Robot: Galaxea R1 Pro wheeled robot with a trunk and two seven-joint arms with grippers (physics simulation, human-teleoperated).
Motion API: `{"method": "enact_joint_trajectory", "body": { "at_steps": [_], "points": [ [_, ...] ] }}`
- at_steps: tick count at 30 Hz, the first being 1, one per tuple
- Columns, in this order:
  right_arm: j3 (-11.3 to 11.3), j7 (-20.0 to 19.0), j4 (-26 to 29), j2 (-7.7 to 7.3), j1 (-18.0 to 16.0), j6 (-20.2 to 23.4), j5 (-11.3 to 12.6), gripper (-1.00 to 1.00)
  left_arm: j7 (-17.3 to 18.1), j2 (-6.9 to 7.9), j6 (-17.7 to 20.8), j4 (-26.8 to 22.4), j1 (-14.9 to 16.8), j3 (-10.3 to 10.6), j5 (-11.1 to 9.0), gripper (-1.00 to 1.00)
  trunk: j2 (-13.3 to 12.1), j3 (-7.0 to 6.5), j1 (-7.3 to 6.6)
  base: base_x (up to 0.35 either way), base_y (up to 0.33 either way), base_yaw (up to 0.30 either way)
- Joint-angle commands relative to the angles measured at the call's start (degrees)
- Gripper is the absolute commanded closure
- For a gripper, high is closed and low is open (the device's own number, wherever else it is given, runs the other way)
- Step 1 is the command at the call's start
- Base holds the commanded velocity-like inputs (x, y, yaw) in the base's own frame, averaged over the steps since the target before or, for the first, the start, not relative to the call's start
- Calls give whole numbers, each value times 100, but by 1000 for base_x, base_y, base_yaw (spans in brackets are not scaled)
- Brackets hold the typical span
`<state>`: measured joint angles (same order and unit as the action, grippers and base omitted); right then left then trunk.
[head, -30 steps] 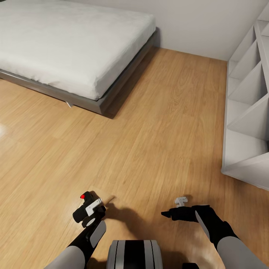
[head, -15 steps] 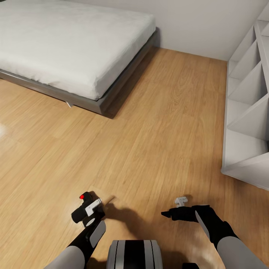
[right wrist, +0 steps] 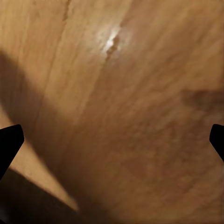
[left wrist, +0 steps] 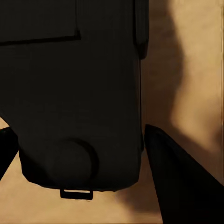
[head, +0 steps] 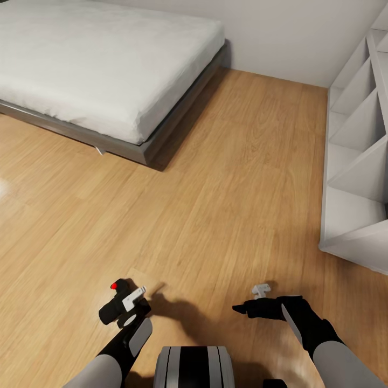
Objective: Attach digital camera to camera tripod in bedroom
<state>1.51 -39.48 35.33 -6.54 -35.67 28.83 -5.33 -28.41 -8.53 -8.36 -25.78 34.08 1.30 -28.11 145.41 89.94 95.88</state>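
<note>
1. Left gripper (head: 122, 308): jaws closed on the digital camera (head: 114, 303); over the last second it has drifted slightly left and toward the robot.
2. Right gripper (head: 242, 309): unmoved, jaws spread wide, empty, above the floor (head: 226, 188).
3. Bed (head: 102, 64), white shelving (head: 355, 161): view unchanged, so base stationary.
4. Judgement: camera secured, tripod yet to be reached.
</note>
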Motion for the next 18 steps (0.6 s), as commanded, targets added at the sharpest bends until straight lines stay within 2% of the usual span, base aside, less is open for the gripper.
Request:
{"method": "enact_joint_trajectory", "body": {
  "at_steps": [1, 6, 7, 9, 10, 13, 18],
  "points": [
    [16, -42, 9, 2, -1, 18, -56, -100, -15, 0, -27, -22, 2, 16, -36, 100, 1, 3, -1, 0, 0, 0],
    [16, -45, 9, -3, -1, 18, -56, -100, -79, -5, -211, -382, 0, 31, -22, 100, 1, 3, -1, 0, 0, 0],
    [16, -79, 17, -5, -1, 18, -56, -100, -2998, -147, 1048, -2980, -5, 2179, 17, 100, 1, 3, -1, 0, 0, 0],
    [17, -82, 14, -5, -1, 18, -56, -100, -3133, -147, 1103, -3036, -5, 2428, -191, 100, 1, 3, -1, 0, 0, 0],
    [19, -84, 11, -5, -1, 18, -56, -100, -3241, -137, 1149, -3096, -5, 2712, -509, 100, 1, 3, -1, 0, 0, 0],
    [17, -85, 10, -5, -1, 18, -56, -100, -3309, -127, 1177, -3159, -6, 2921, -738, 100, 1, 3, -1, 0, 0, 0],
    [16, -86, 9, -5, -1, 18, -55, -100, -3340, -118, 1188, -3196, -4, 3021, -849, 100, 1, 3, -1, 0, 0, 0]
  ]
}}
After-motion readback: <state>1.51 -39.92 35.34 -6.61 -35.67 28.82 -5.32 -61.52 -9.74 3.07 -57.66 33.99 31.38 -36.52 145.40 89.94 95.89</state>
